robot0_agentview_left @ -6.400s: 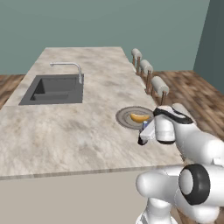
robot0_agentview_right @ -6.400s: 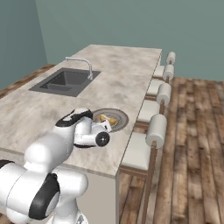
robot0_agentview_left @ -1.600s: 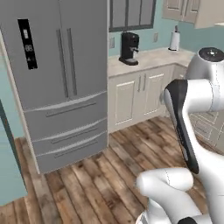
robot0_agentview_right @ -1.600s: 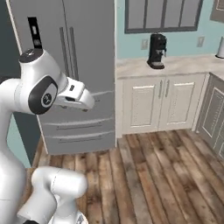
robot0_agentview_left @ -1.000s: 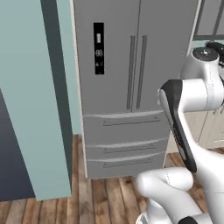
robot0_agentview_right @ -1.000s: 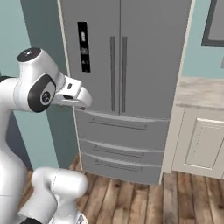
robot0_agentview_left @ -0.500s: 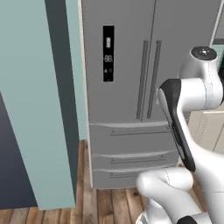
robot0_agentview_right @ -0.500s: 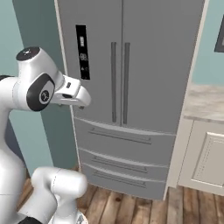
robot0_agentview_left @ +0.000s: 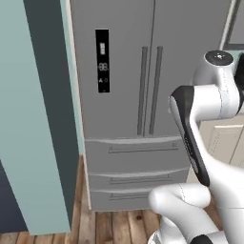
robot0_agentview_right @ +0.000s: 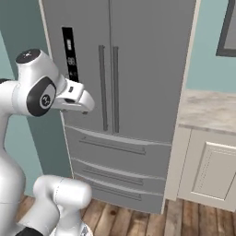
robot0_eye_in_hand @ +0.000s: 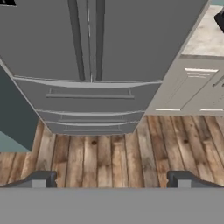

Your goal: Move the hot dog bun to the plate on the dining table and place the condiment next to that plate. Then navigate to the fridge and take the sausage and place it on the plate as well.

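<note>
The claw (robot0_eye_in_hand: 112, 179) stands wide, its two dark fingertips (robot0_eye_in_hand: 41, 179) far apart with nothing between them, and it looks down on the wooden floor (robot0_eye_in_hand: 113, 157) in front of the fridge (robot0_eye_in_hand: 100, 65). In the right base view the hand (robot0_agentview_right: 73, 99) juts out toward the fridge (robot0_agentview_right: 129, 69), level with the lower half of the doors, not touching them.

Half a second ago the fridge sat further right in the left base view and further right in the right base view; that is the base turning, not the fridge moving. The arm's pose looks unchanged.

The fridge (robot0_agentview_left: 143, 95) is shut: both doors closed, the two long vertical handles (robot0_agentview_left: 147, 90) side by side at the middle seam, the black dispenser panel (robot0_agentview_left: 102, 60) on the left door, and three drawers (robot0_agentview_left: 138, 167) shut below. Whatever it holds is hidden.

Right of the fridge stands a white cabinet (robot0_agentview_right: 207, 166) under a marbled surface (robot0_agentview_right: 205, 109). Left of the fridge is a teal wall panel (robot0_agentview_left: 33, 119).
</note>
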Controlling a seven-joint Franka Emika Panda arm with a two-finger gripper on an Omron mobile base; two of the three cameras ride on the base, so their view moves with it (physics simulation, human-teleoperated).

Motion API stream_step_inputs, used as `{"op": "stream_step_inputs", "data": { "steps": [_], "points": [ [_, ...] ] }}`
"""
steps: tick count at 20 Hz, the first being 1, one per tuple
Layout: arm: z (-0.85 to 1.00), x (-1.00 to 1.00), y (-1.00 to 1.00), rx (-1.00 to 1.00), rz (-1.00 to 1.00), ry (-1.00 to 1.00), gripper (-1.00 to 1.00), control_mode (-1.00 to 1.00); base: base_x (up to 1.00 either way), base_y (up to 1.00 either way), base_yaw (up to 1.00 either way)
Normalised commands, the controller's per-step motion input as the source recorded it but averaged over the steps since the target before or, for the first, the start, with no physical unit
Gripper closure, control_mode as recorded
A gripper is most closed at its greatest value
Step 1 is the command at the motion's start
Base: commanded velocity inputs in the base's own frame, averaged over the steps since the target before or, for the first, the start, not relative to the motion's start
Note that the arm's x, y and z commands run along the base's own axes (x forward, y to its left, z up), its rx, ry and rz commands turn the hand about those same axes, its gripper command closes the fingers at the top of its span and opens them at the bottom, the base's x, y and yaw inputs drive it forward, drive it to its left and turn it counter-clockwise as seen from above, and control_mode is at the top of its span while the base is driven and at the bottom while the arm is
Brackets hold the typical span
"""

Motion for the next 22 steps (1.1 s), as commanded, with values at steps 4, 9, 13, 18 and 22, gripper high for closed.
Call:
{"op": "stream_step_inputs", "data": {
  "steps": [4, 9, 13, 18, 22],
  "points": [
    [0.0, 0.0, 0.0, 0.0, 0.0, 0.0, -1.0, 1.0, 0.4, -0.17, 0.0],
    [0.0, 0.0, 0.0, 0.0, 0.0, 0.0, -1.0, 1.0, 0.25, 0.15, 0.0],
    [0.0, 0.0, 0.0, 0.0, 0.0, 0.0, -1.0, 1.0, 0.0, 0.15, -0.05],
    [0.0, 0.0, 0.0, 0.0, 0.0, 0.0, -1.0, 1.0, 0.18, 0.48, -0.08],
    [0.0, 0.0, 0.0, 0.0, 0.0, 0.0, -1.0, 1.0, 0.34, 0.6, -0.07]
  ]
}}
